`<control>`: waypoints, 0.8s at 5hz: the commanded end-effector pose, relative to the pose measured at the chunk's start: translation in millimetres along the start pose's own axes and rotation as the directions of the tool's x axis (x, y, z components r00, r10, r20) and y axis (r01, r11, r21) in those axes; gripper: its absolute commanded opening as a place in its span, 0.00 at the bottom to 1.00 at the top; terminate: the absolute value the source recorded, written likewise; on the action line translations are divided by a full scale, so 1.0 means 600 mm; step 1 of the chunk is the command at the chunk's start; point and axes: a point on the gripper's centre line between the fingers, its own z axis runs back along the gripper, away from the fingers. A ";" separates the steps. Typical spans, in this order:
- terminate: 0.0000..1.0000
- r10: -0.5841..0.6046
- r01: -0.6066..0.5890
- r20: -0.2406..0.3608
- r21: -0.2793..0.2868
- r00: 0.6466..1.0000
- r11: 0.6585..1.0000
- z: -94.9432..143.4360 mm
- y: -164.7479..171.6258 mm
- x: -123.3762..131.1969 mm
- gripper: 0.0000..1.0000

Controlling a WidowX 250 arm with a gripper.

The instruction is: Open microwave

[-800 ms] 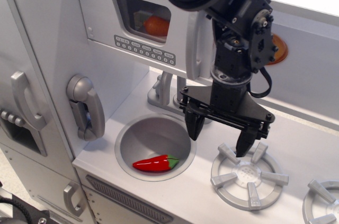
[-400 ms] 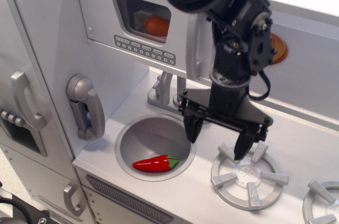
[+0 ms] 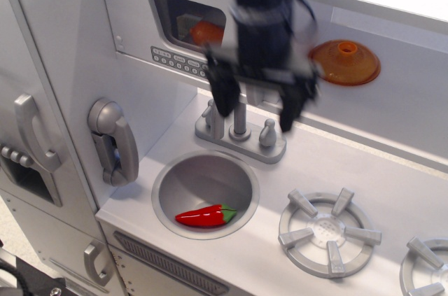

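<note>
The microwave (image 3: pixel 140 23) is a light grey compartment at the upper left, with a small dark window (image 3: pixel 187 22) showing an orange thing inside and a row of oval buttons (image 3: pixel 178 64) below it. Its door looks shut. The vertical handle is hidden behind my arm. My gripper (image 3: pixel 257 106) is blurred by motion, open and empty, hanging over the faucet, in front of the microwave door's right edge. Its left finger (image 3: pixel 222 94) is just below the button row.
A faucet (image 3: pixel 240 128) stands behind the round sink (image 3: pixel 206 191), which holds a red pepper (image 3: pixel 204 216). A grey handset (image 3: pixel 112 141) hangs on the left wall. An orange lid (image 3: pixel 345 62) lies on the back ledge. Burners (image 3: pixel 329 231) are at the right.
My gripper has risen and moved back and left, from above the sink and burner to the microwave door's right edge. It stays open. Nothing else moved.
</note>
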 end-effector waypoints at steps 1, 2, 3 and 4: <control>0.00 0.033 -0.039 0.215 0.026 0.976 0.999 0.072 0.008 0.050 1.00; 0.00 0.062 -0.075 0.254 0.045 0.965 0.996 0.067 0.010 0.072 1.00; 0.00 0.102 -0.133 0.300 0.083 0.948 0.988 0.060 0.024 0.091 1.00; 0.00 0.134 -0.176 0.327 0.102 0.936 0.979 0.059 0.038 0.105 1.00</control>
